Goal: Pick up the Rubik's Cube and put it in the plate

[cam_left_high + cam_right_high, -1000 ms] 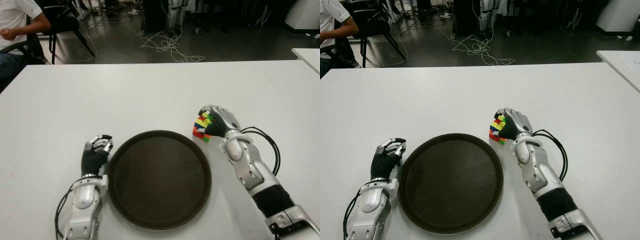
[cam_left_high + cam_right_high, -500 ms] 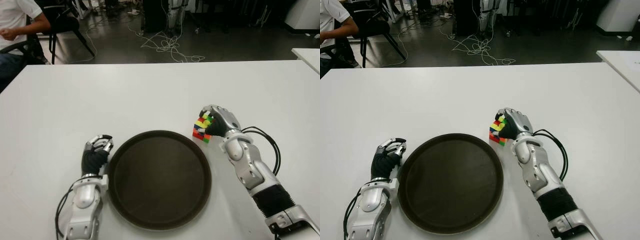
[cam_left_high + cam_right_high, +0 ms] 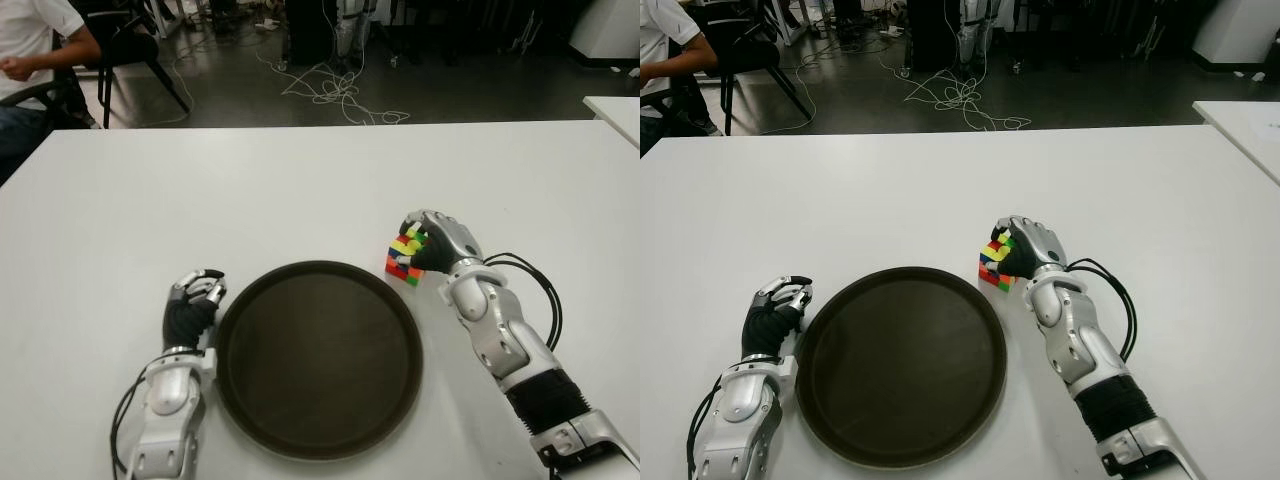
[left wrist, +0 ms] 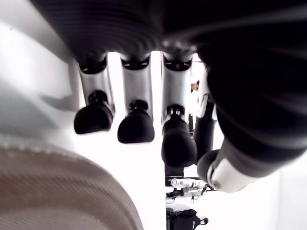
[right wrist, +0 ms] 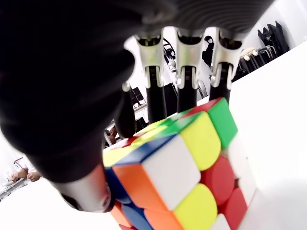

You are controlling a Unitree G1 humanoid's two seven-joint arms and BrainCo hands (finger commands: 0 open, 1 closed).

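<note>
Grasping the Rubik's Cube (image 3: 404,256) is the step in hand: the right hand (image 3: 436,240) is wrapped around it. Next, it should be lifted toward the plate (image 3: 318,358) beside the hand.

Multicoloured Rubik's Cube (image 3: 403,257) sits tilted, just beside dark round plate (image 3: 318,357).

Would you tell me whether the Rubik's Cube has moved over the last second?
No. The Rubik's Cube, in the right hand, sits just off the plate rim as before.
</note>
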